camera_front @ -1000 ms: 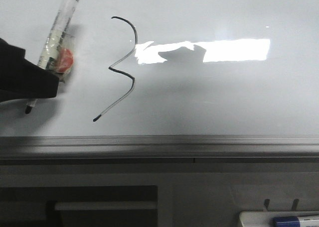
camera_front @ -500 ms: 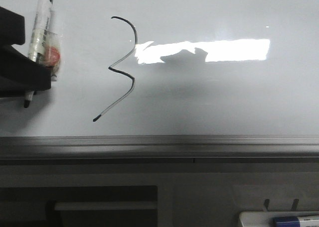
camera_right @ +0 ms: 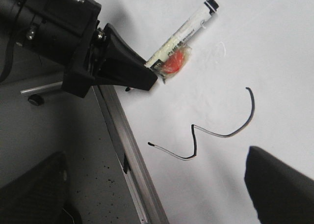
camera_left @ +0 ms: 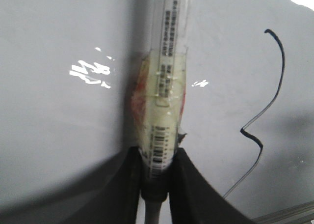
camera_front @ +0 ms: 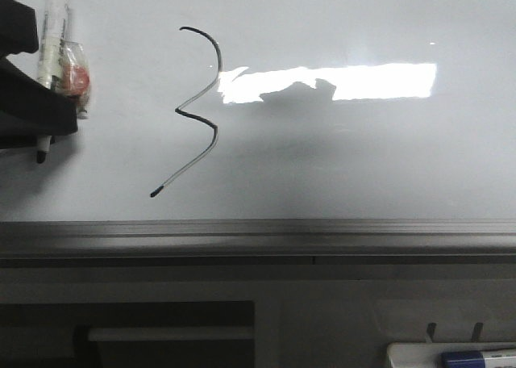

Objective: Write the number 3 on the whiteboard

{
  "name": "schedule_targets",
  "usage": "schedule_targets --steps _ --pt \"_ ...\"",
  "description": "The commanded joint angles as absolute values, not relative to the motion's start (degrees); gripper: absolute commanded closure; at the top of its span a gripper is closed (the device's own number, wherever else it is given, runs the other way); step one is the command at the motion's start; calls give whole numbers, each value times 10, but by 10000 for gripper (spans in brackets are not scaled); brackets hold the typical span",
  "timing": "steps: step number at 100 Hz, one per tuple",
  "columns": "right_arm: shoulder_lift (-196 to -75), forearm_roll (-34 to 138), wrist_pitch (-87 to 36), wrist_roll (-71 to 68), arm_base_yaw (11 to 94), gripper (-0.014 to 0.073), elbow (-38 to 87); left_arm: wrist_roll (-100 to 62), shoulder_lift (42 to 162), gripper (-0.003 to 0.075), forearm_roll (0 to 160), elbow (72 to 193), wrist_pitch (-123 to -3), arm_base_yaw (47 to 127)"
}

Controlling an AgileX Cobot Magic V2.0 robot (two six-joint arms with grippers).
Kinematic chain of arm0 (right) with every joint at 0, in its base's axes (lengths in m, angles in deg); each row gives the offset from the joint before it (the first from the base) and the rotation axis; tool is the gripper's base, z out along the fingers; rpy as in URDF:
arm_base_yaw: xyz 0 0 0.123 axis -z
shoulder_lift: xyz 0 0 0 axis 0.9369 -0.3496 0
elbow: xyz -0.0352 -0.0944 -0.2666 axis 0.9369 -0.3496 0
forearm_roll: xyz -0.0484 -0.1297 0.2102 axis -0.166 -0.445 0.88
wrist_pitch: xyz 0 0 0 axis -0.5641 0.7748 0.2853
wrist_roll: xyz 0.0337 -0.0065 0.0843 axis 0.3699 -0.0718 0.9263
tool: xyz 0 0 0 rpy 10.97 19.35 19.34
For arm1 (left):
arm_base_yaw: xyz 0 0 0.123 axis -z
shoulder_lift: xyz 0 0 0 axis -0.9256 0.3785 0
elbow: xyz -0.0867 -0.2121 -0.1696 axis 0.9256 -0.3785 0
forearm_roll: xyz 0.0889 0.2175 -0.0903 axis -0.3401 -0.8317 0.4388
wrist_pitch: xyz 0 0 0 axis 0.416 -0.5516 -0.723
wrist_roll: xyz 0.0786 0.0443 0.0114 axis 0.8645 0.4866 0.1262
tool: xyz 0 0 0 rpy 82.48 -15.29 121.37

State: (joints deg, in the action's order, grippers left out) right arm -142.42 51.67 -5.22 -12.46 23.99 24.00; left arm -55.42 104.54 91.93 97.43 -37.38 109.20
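Observation:
The number 3 (camera_front: 197, 110) is drawn in thin black on the glossy whiteboard (camera_front: 363, 158), its faded tail ending in a dark dot. My left gripper (camera_front: 50, 122) is at the far left edge, left of the 3, shut on a white marker (camera_front: 55, 37) wrapped in tape with a red patch. The marker's black tip (camera_front: 40, 155) points down, near the board. The left wrist view shows the marker (camera_left: 164, 86) clamped between the black fingers (camera_left: 184, 184), with the 3 (camera_left: 265, 126) off to one side. My right gripper (camera_right: 157, 194) is open and empty over the board's rail, looking at the 3 (camera_right: 206, 130).
A grey metal rail (camera_front: 258, 235) runs along the board's bottom edge. A white tray (camera_front: 403, 353) with a blue-capped marker (camera_front: 476, 357) sits at the lower right. In the right wrist view a dark speckled surface (camera_right: 73, 150) lies beside the rail.
My left gripper has moved left and up with the marker, away from the 3, and the marker now stands more upright. The drawn 3 is unchanged.

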Motion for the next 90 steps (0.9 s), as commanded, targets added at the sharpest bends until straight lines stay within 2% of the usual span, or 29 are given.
schedule_targets --steps 1,21,33,83,90 --pt "-1410 524 -80 -123 243 -56 259 -559 1041 704 921 988 -325 1091" --pt "-1410 524 -56 -123 243 -56 259 -541 1041 500 920 988 -307 1091" --pt "-1410 524 -55 -123 243 -56 259 -537 1041 437 920 988 -302 1091" --pt "-1410 518 -66 -119 243 -54 259 -536 1007 435 898 988 -308 1091" --pt "-1410 518 -70 -105 243 4 259 -536 988 437 880 988 -312 1091"
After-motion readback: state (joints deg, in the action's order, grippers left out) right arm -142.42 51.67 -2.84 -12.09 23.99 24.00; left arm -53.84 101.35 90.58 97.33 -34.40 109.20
